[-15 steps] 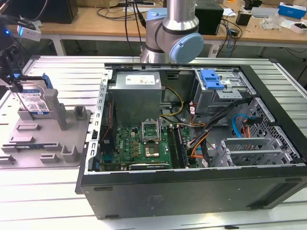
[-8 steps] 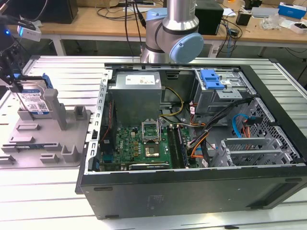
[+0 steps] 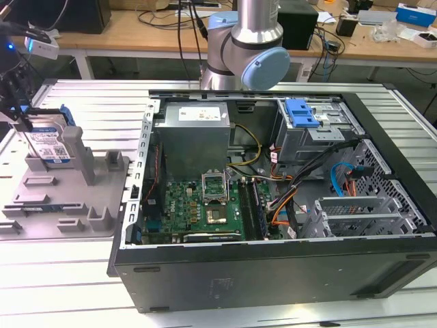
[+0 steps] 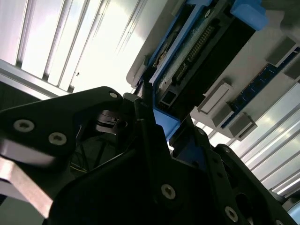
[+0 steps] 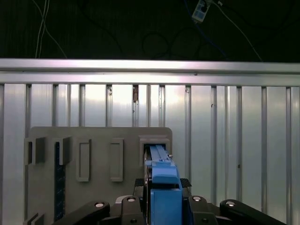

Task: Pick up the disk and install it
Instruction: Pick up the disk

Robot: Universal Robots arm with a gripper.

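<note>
1. Plainly the pick-up step is in hand; the gripper (image 3: 24, 123) looks clamped on the disk (image 3: 53, 142), gripping its blue carrier's sides.
2. The disk stands upright in the grey holder (image 3: 68, 198), at the exterior view's left; the open computer case (image 3: 273, 270) lies well apart.
3. A lift, I judge, calls for a straight pull along the slot; tilting could jam it.

electronics lab: open computer case (image 3: 273, 277), cluttered workbench (image 3: 130, 31)
</note>
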